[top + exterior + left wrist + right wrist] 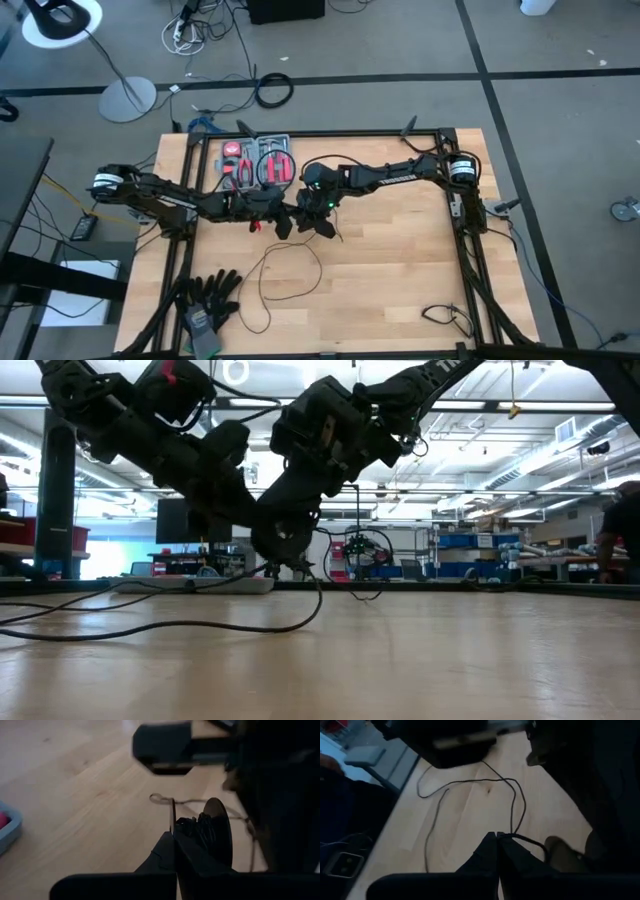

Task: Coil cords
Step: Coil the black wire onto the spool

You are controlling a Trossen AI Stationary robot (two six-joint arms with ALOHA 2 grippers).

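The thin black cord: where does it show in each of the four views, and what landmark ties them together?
High view: thin black cord loops on the wooden table, ahead of the two grippers.
Low view: it trails across the tabletop at left.
Left wrist view: a strand lies past the left gripper, shut beside its disc.
Right wrist view: loops ahead of the shut right gripper, which pinches it.
Shared landmark: the table.

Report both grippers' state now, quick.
Left gripper: jaws shut beside the cord's puck-like disc, with the cord wound on it.
Right gripper: jaws shut on the cord.
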